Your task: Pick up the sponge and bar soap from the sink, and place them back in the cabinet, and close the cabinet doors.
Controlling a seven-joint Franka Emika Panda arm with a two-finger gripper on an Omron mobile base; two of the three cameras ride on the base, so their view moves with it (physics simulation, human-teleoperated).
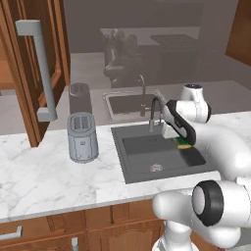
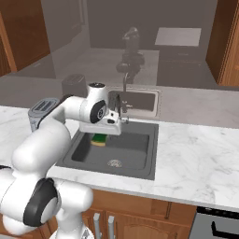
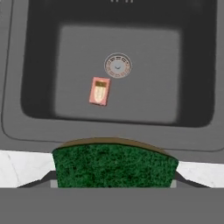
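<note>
The gripper (image 2: 99, 135) holds the sponge (image 3: 114, 165) tight between its two fingers, up above the sink (image 3: 39, 127). The green top of the sponge faces the hand. Far below the gripper, the bar soap (image 3: 100, 91) lies flat on the sink floor, just beside the round drain (image 3: 117, 66).
</note>
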